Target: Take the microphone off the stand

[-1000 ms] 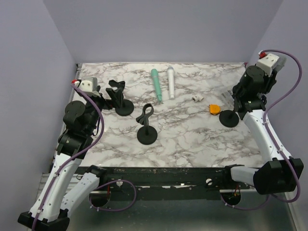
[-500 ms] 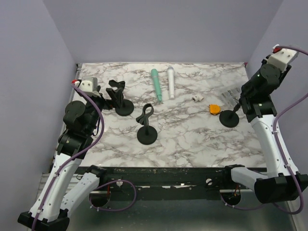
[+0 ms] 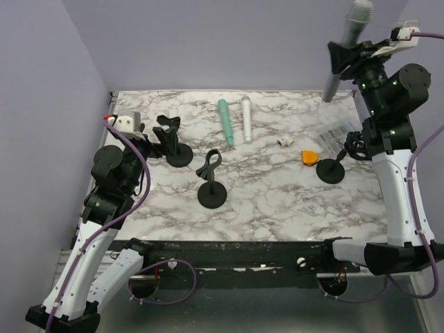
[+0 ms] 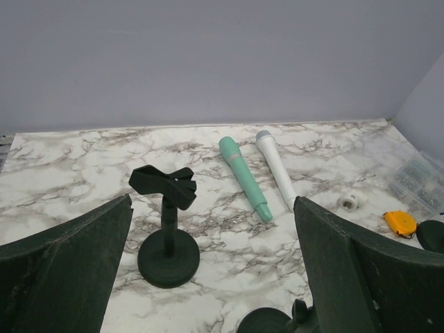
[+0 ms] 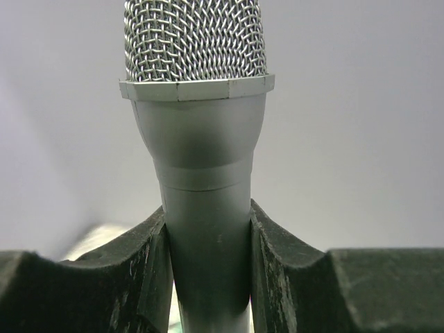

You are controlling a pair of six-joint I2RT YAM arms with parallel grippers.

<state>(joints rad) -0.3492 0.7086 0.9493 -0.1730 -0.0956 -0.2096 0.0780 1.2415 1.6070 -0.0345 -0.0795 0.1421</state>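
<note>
**Overhead and wrist views.** The right tool (image 5: pixel 208 267), at the upper right of the overhead frame, pinches the handle of a silver microphone with a wire-mesh head (image 3: pixel 352 31) between its two black fingers (image 5: pixel 149 270), just below the collar. The microphone is held high above the white-and-grey marbled tabletop (image 3: pixel 277 201), head upward and somewhat tilted. It is well apart from the black round-based stand (image 3: pixel 331 170), which sits at mid right of the overhead frame. The left tool (image 4: pixel 213 208), at the left of the overhead frame, has its fingers spread wide and grips nothing. It faces a black clip-topped stand (image 4: pixel 166 236). A second black stand with a looped clip (image 3: pixel 211 189) occupies the centre. A mint-green microphone (image 4: pixel 244 177) and a white microphone (image 4: pixel 275 168) lie side by side at upper centre. A small white cylindrical piece (image 4: pixel 349 200) and an orange tape measure (image 4: pixel 401 222) lie to their right, the tape measure just beside the round-based stand.
</note>
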